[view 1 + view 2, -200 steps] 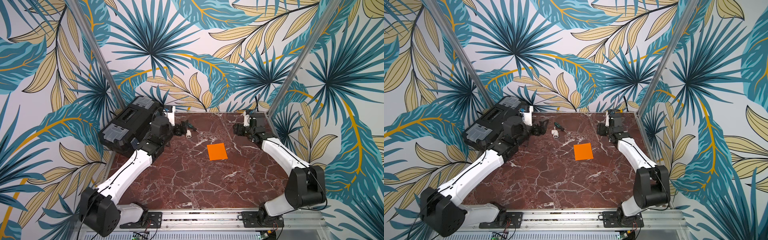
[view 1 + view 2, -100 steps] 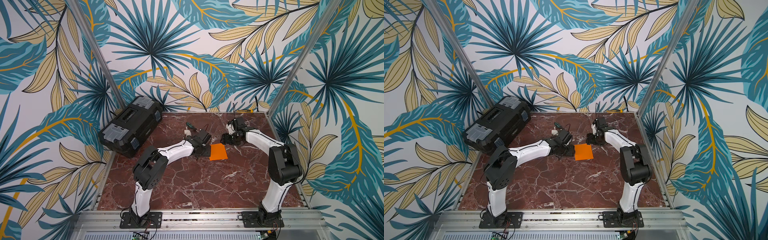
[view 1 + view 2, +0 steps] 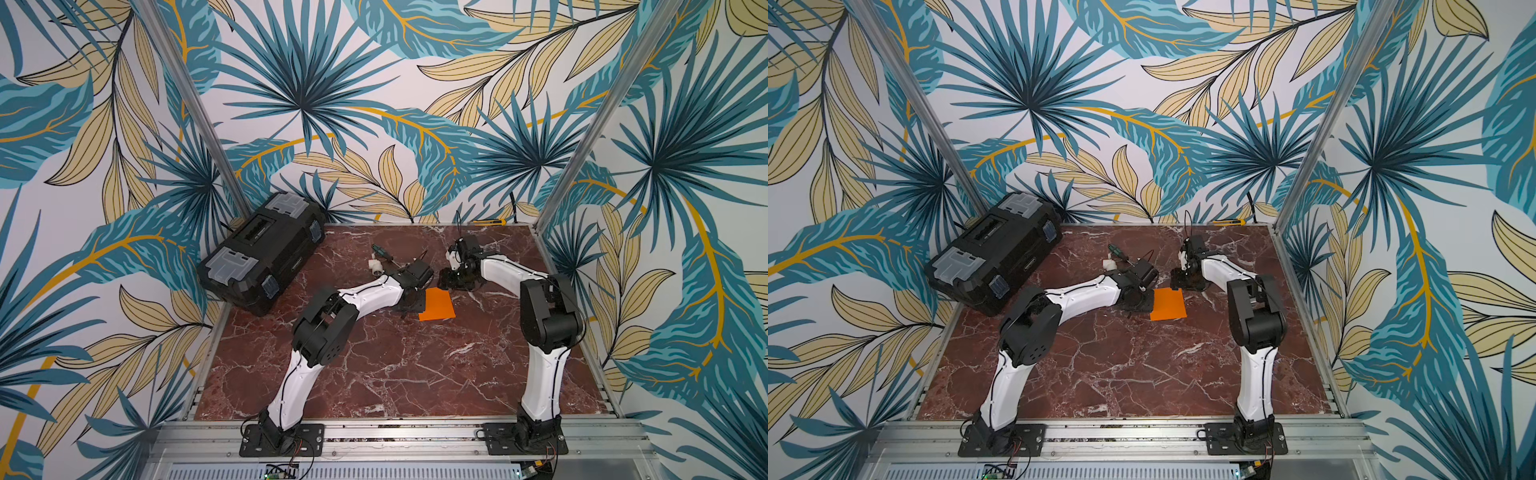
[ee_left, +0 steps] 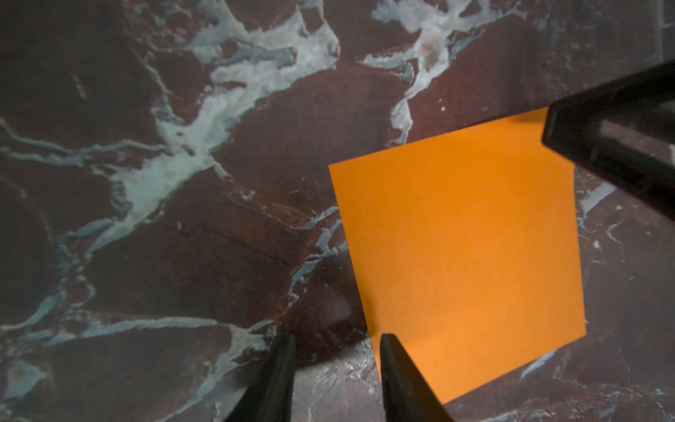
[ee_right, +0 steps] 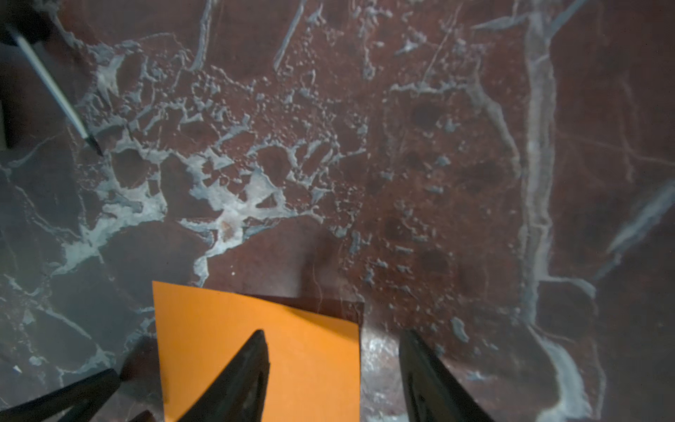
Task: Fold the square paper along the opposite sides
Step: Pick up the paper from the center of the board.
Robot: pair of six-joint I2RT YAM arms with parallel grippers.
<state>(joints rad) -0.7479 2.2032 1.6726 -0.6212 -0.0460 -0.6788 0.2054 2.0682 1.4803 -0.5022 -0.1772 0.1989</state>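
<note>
Straddling square paper (image 4: pixel 460 248) edges, left end effector (image 4: pixel 336 339) narrow-open, right end effector (image 5: pixel 332 334) wider; gaps vis. only in wrist cams.

Up high, both top views sit above the near edge, behind the arm bases. They look down and forward toward the back wall, far enough off to take in the whole tabletop (image 3: pixel 374 365). The two pictures are nearly the same, shifted a touch sideways. Down low, the left wrist camera hugs the surface, peering past the left tool (image 4: pixel 338 339) at the square paper (image 4: pixel 456 248). The right wrist camera, just as close, looks past the right tool (image 5: pixel 334 334) at that same sheet from the opposite side. All four views share the paper.
</note>
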